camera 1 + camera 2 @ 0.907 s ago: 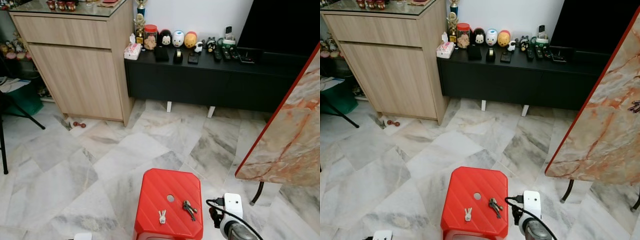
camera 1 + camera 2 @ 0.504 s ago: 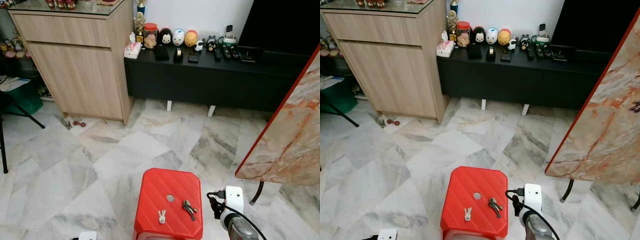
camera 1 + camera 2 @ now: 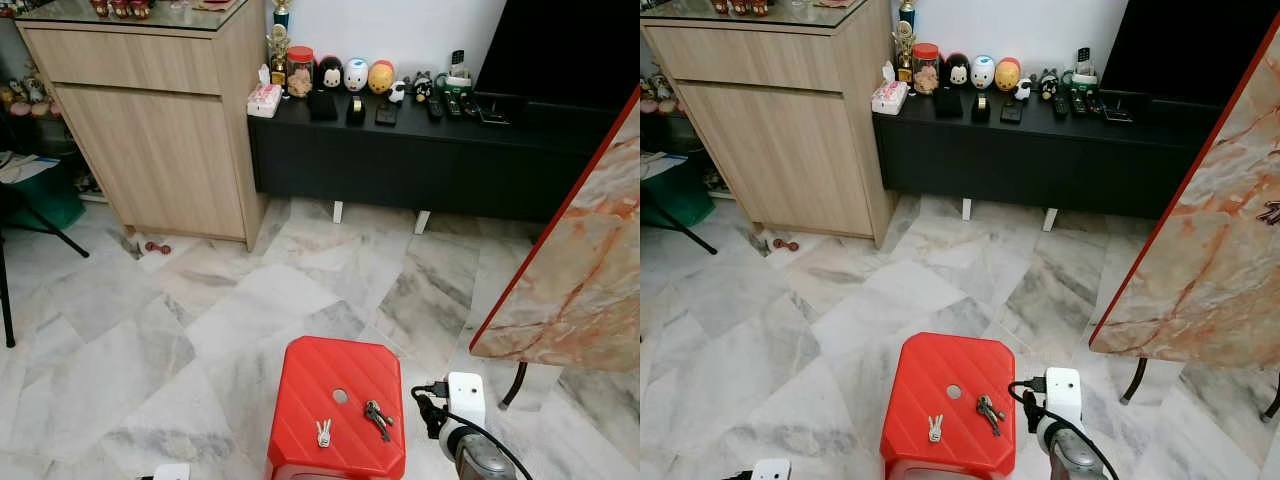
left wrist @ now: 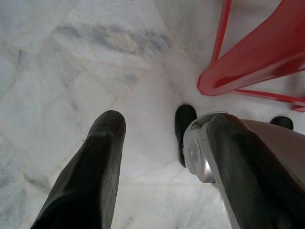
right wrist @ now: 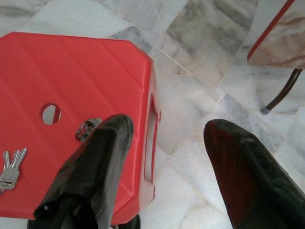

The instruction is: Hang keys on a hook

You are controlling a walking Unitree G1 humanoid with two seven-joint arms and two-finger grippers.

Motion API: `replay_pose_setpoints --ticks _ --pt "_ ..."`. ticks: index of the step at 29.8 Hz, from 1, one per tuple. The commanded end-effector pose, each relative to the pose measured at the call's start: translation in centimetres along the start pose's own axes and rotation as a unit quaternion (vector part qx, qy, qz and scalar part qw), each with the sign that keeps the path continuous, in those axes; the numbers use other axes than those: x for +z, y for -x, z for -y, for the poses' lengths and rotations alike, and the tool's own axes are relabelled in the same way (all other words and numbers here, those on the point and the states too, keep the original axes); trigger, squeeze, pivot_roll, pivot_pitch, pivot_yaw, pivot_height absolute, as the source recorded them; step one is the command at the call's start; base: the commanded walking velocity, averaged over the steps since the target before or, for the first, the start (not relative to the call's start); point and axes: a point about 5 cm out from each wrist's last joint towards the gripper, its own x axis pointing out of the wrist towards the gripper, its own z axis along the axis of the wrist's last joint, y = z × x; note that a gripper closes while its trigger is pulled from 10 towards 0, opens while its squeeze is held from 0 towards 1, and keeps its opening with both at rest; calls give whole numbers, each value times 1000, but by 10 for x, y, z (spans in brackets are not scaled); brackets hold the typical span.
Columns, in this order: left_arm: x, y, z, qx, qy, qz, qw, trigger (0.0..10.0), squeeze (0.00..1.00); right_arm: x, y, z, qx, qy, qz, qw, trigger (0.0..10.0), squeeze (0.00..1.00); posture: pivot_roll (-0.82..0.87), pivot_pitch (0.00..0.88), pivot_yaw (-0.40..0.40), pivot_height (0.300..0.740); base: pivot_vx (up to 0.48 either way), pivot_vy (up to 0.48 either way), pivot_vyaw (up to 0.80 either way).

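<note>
A red plastic stool (image 3: pixel 340 375) stands on the marble floor just in front of me. Two bunches of keys lie on its top: a pale silver bunch (image 3: pixel 323 432) and a darker bunch on a ring (image 3: pixel 377 418). In the right wrist view my right gripper (image 5: pixel 167 143) hangs open over the stool's right edge. The dark key ring (image 5: pixel 85 129) lies just beside one finger (image 5: pixel 102 152), and the silver keys (image 5: pixel 9 169) lie farther off. My right arm (image 3: pixel 466 405) is beside the stool. My left gripper (image 4: pixel 162 138) is open, low over the floor by a stool leg (image 4: pixel 248 62).
A marble-patterned board with a red edge (image 3: pixel 575 270) leans at the right, with a small dark thing (image 3: pixel 1270 212) on it. A wooden cabinet (image 3: pixel 150 130) and a black low sideboard (image 3: pixel 420 150) with figurines stand ahead. A wide stretch of marble floor lies between them and the stool.
My right wrist has risen slightly beside the stool. Both key bunches lie where they were.
</note>
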Motion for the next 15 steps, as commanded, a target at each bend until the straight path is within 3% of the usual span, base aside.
replay_pose_setpoints --ticks 1,15 --pt "-8 2 0 -4 -1 -18 1000 10000 0 -1 0 0 1 4 -6 1000 10000 0 81 34 -87 697 0 0 0" --pt "-7 2 -1 -1 2 -18 1000 10000 0 0 -1 -5 10 14 -9 1000 10000 0 89 51 -88 687 0 0 0"
